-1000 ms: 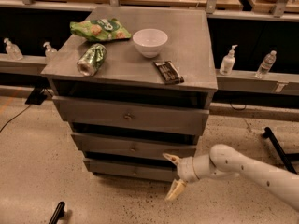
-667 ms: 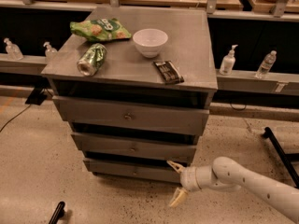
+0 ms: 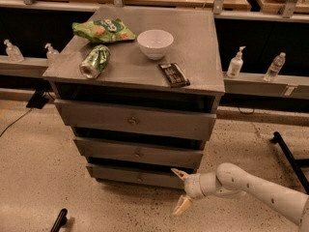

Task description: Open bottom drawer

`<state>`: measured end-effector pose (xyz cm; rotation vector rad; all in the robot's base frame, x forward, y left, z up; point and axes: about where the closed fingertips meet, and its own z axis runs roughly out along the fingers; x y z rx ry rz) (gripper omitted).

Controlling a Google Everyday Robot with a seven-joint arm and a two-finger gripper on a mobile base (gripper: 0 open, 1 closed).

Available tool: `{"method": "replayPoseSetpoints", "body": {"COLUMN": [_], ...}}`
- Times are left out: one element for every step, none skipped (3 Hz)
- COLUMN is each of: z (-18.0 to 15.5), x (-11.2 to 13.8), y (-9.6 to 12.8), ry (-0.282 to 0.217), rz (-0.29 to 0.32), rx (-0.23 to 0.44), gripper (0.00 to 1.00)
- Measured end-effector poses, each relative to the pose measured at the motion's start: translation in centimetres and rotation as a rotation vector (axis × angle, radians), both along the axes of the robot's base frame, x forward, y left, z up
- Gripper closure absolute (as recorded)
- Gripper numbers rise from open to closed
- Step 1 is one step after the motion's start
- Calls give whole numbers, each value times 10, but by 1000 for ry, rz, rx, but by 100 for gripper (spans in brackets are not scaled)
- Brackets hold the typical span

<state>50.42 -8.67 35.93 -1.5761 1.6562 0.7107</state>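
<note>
The bottom drawer point(image 3: 130, 175) is the lowest, narrowest grey front of the cabinet point(image 3: 135, 120), with a small round knob point(image 3: 139, 179) at its middle. It looks shut. My gripper point(image 3: 180, 190) is low by the floor, at the drawer's right end, to the right of the knob. Its two pale fingers point(image 3: 179, 174) are spread apart and hold nothing. The white arm point(image 3: 256, 187) reaches in from the lower right.
On the cabinet top lie a green chip bag point(image 3: 103, 30), a green can on its side point(image 3: 94, 61), a white bowl point(image 3: 155, 43) and a dark snack bar point(image 3: 174, 74). Bottles point(image 3: 235, 63) stand on ledges behind. A black bar point(image 3: 289, 158) lies on the floor, right.
My gripper has dropped lower and slid a little right, from beside the middle and bottom drawers to the bottom drawer's right end. Its fingers stay spread. The drawers have not moved.
</note>
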Motion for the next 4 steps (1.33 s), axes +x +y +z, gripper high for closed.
{"method": "replayPoseSetpoints", "body": {"z": [-59,-121,-132,-132], "x": [12,7,1,-1], "y": [21,38,42,45], "ry": [-25,-36,-22,-13], "rz": [53,54,52,65], "rx": [-6,4,13,18], "gripper": [0,0,0,0]}}
